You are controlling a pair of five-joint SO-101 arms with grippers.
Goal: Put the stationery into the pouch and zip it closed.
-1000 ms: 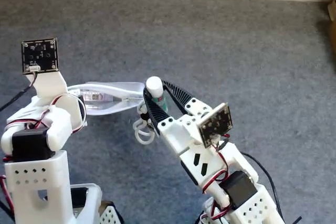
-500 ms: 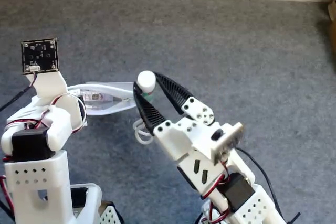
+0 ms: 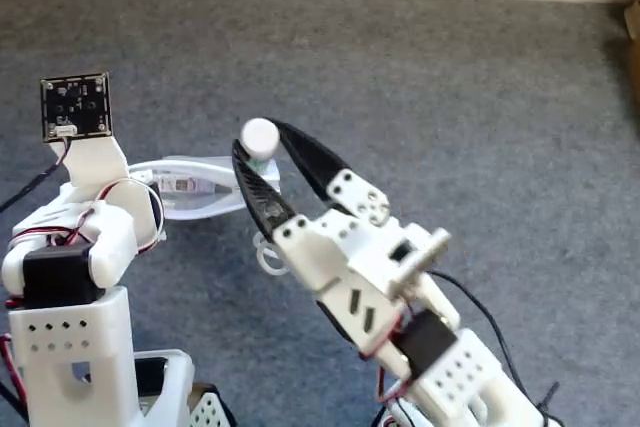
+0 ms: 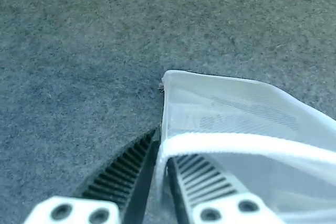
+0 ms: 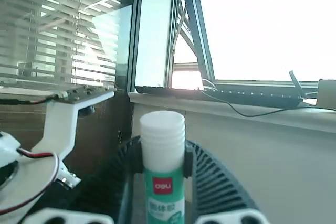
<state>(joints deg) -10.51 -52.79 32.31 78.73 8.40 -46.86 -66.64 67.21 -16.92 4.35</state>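
The grey carpeted table [image 3: 480, 77] carries a translucent white mesh pouch [image 4: 236, 119]. Its rim is pinched between the closed jaws of the left gripper [image 4: 160, 142], which lifts that edge off the surface. The right gripper [image 3: 261, 147] hangs above the pouch's near end, jaws clamped on 1 white-capped, green-labelled glue stick [image 5: 162, 140]. The step in hand looks like loading. Next, the stick probably needs lowering into the mouth before release, with zipping not yet begun.

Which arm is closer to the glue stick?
Right. The right arm holds the glue stick in its jaws; the left arm is off to its side, jaws shut on the pouch edge.
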